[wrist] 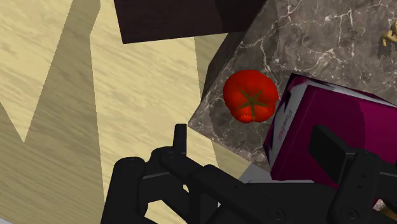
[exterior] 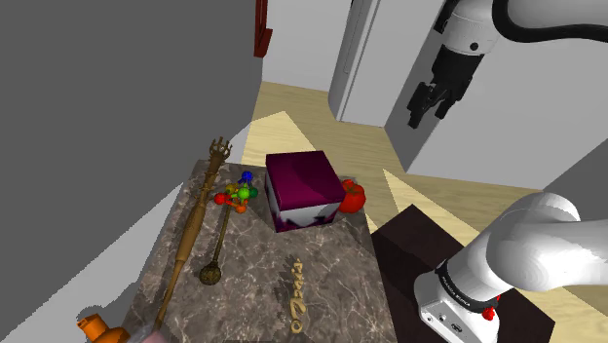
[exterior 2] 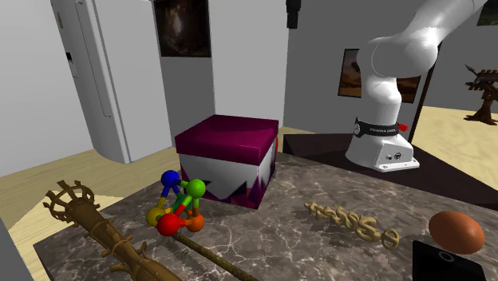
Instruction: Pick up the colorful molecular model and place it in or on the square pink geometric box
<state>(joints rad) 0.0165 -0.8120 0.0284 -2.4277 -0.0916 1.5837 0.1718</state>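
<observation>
The colourful molecular model [exterior: 239, 193] lies on the marble table [exterior: 253, 292], close against the side of the box toward the shoulder view's left. Its red, orange, yellow, green and blue balls [exterior 2: 179, 207] show clearly in the second exterior view. The square box [exterior: 304, 187] is magenta with white geometric sides [exterior 2: 227, 160] and stands upright with its top closed. My gripper [exterior: 426, 104] hangs open and empty, high above the floor beyond the table's far corner. In the wrist view the gripper [wrist: 254, 143] looks down past the box [wrist: 337, 121].
A red tomato [exterior: 352, 196] sits at the table corner beside the box. Two long brown sceptres [exterior: 195, 219] lie along the table near the model. A gold key-like piece [exterior: 297, 292], a brown egg [exterior 2: 456, 231] and an orange object [exterior: 97, 329] are nearer. The dark stand [exterior: 429, 244] adjoins the table.
</observation>
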